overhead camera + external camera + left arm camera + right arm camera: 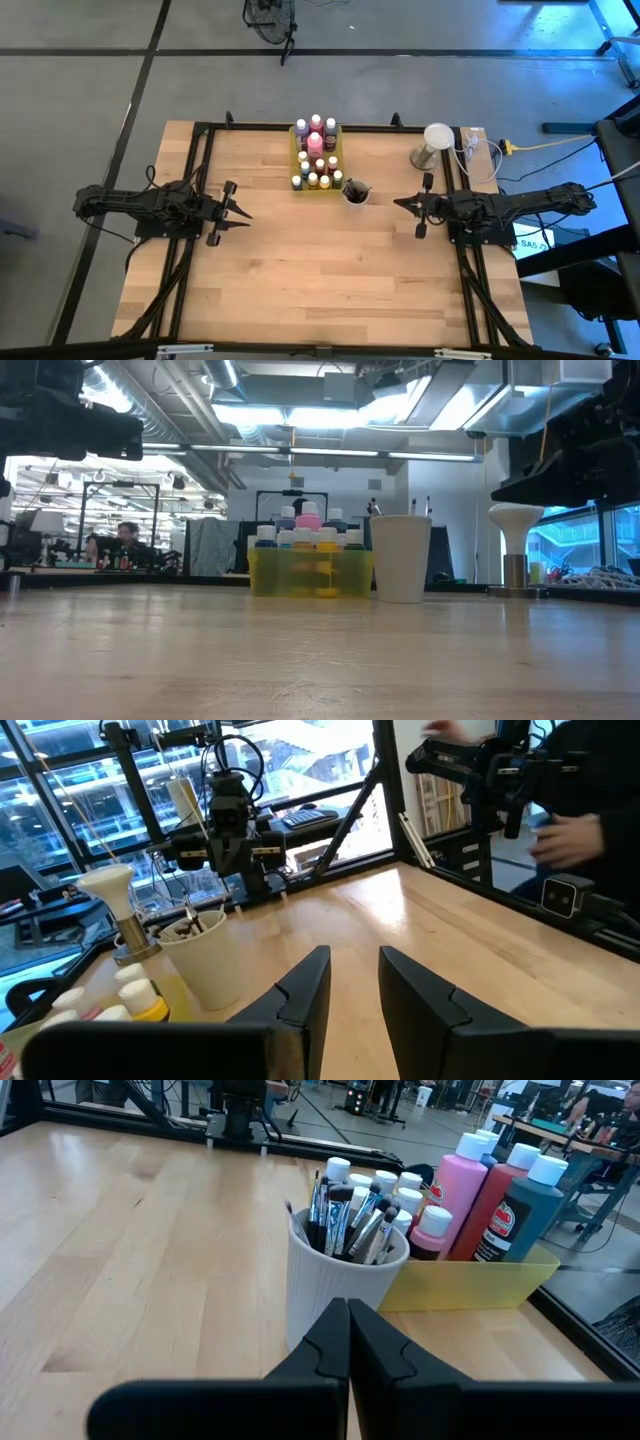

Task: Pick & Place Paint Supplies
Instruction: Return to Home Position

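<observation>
Paint bottles (315,150) stand packed in the yellow tray (341,162) at the far side of the wooden table (300,290) in the high view; the white cup (356,193) sits just beside the tray's near corner, with dark brushes (355,186) inside; the left gripper (243,215) and the right gripper (399,204) hang by their own sides, well apart from the supplies; I think that is because the tidy-up is done and the arms are going to rest.

In the low view the tray looks see-through, like thin plastic; the cup is smooth and plain, wider at the top; thin brush tips poke over its rim; dark shapes at the top corners are maybe the arms, but that is hard to tell.

In the left wrist view the left gripper's two dark fingers have a small gap and hold nothing.

In the right wrist view the right gripper's fingers are pressed together, holding nothing; the brushes stand handles down, soft tips up, so the hairs do not bend; a tall pink bottle (468,1185) with a white cap stands upright in the tray, so no paint spills.
</observation>
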